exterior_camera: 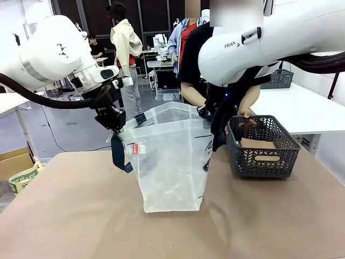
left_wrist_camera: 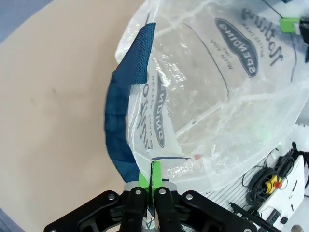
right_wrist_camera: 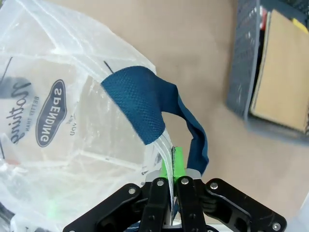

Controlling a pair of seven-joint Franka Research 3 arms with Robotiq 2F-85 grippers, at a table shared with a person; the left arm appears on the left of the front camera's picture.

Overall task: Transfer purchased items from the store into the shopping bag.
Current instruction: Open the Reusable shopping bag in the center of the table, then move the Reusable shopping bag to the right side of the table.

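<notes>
Left pincer (left_wrist_camera: 151, 180) and right pincer (right_wrist_camera: 173, 166) are each clamping tight on the shopping bag (exterior_camera: 172, 162) rim beside a navy handle (right_wrist_camera: 145, 104), spreading the mouth above the desk (exterior_camera: 70, 216). The bag is standing mid-desk, with the basket (exterior_camera: 264, 162) sitting just beside it to the right. Person's hand (exterior_camera: 247, 114) is gripping the basket rim. Doing this well, likely: holding the rim taut and level, leaving room for the hand. Counting: one bag, one basket, two handles, one brown box (exterior_camera: 257, 143); other packets are too hidden to count.

Lab: white worktables (exterior_camera: 304, 110), cable clutter (left_wrist_camera: 263, 176)
</notes>
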